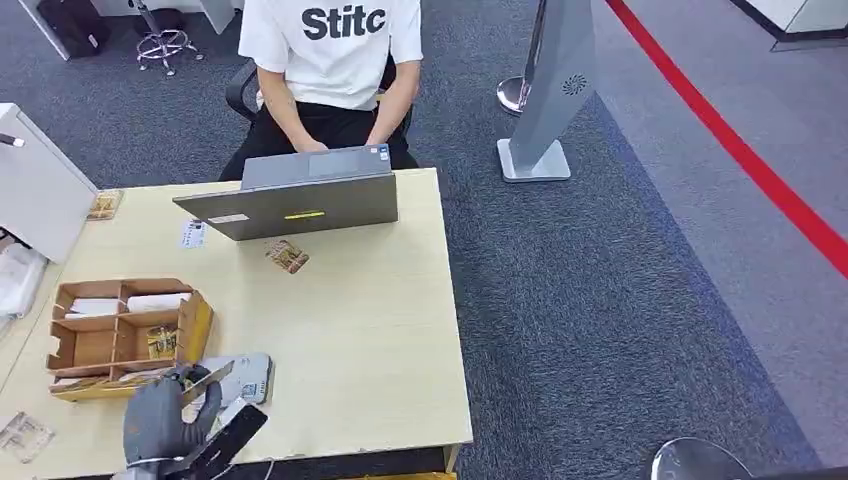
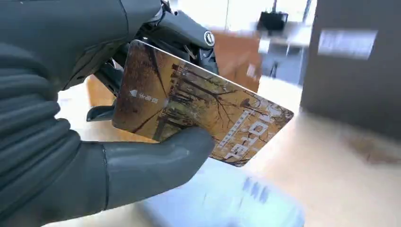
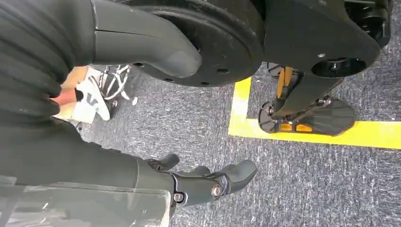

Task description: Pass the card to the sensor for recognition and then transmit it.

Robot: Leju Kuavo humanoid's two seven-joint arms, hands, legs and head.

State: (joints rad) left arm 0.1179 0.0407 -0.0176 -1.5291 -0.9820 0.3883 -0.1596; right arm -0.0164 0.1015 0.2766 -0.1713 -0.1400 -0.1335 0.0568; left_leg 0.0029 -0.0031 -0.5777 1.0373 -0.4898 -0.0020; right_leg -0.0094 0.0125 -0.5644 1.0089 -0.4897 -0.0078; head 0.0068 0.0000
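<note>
I am looking at an office: a person [image 1: 330, 60] works a laptop [image 1: 300, 200] at a pale desk [image 1: 380, 330] on grey carpet [image 1: 600, 300], a swivel chair base [image 1: 163, 45] behind.

Laptop [image 1: 300, 200] and cardboard organizer [image 1: 120, 335] on table [image 1: 380, 340].

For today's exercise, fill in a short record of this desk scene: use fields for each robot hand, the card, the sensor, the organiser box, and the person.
left hand: pinches the card between thumb and fingers, near the desk's front edge
card: autumn-tree print, held tilted over the sensor
sensor: flat pale device lying on the desk, beside the organiser box
organiser box: brown, with compartments, some holding cards
right hand: hangs over grey carpet, holds nothing, fingers partly curled
person: seated behind an open laptop, white shirt
loose card: lies on the desk in front of the laptop
</note>
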